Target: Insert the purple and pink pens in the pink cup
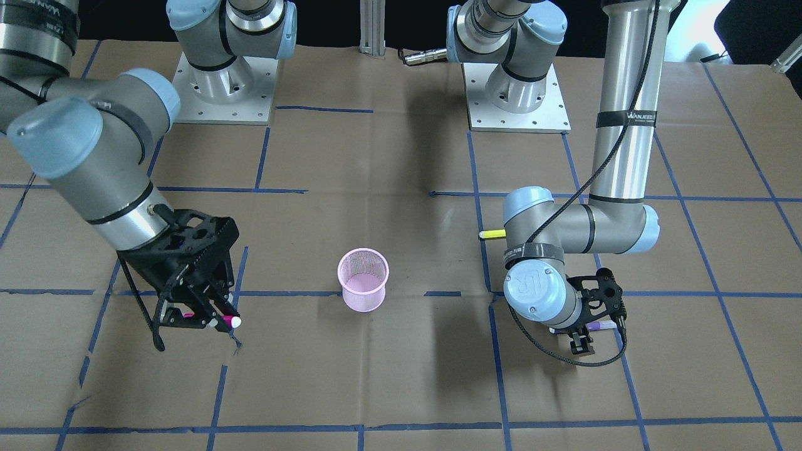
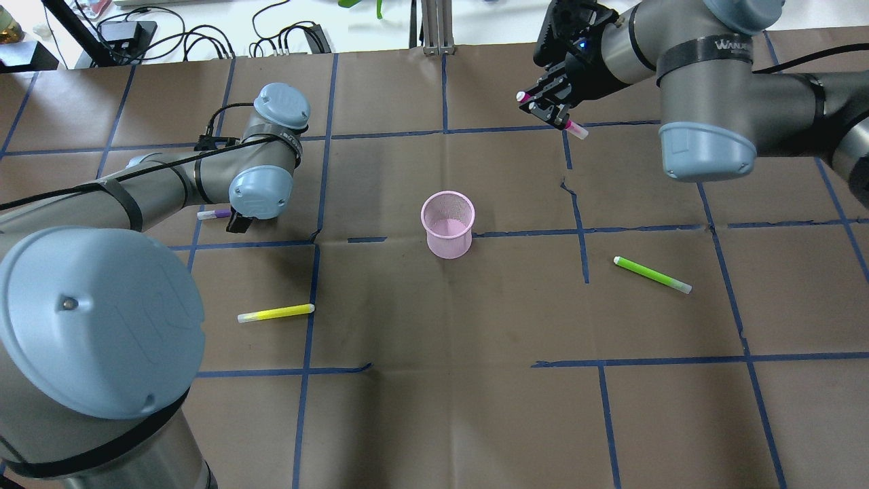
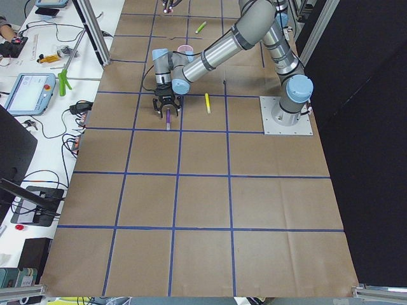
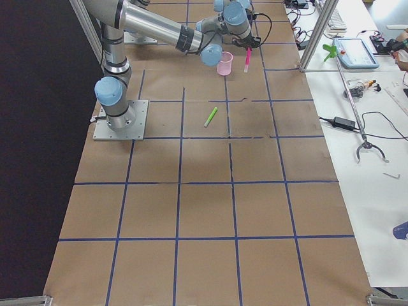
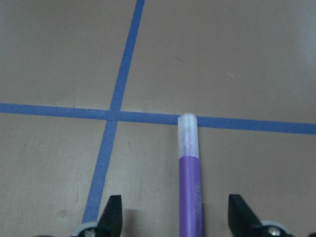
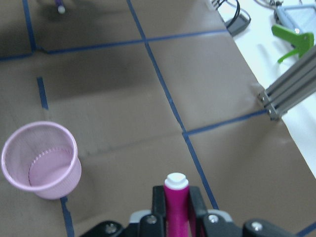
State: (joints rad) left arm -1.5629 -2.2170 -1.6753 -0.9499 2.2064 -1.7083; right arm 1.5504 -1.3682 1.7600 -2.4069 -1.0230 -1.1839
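Note:
The pink mesh cup (image 2: 447,224) stands upright in the middle of the table, and also shows in the right wrist view (image 6: 39,160). My right gripper (image 2: 553,109) is shut on the pink pen (image 6: 176,202) and holds it above the table, beyond and to the right of the cup. The pen's white tip (image 1: 230,322) sticks out of the jaws. The purple pen (image 5: 190,187) lies flat on the table. My left gripper (image 5: 176,210) is low over it, open, with one finger on each side. From overhead only the pen's end (image 2: 212,214) shows beside the wrist.
A yellow highlighter (image 2: 275,313) lies on the table nearer to me than my left gripper. A green highlighter (image 2: 652,274) lies to the right of the cup. Brown paper with blue tape lines covers the table (image 2: 434,380).

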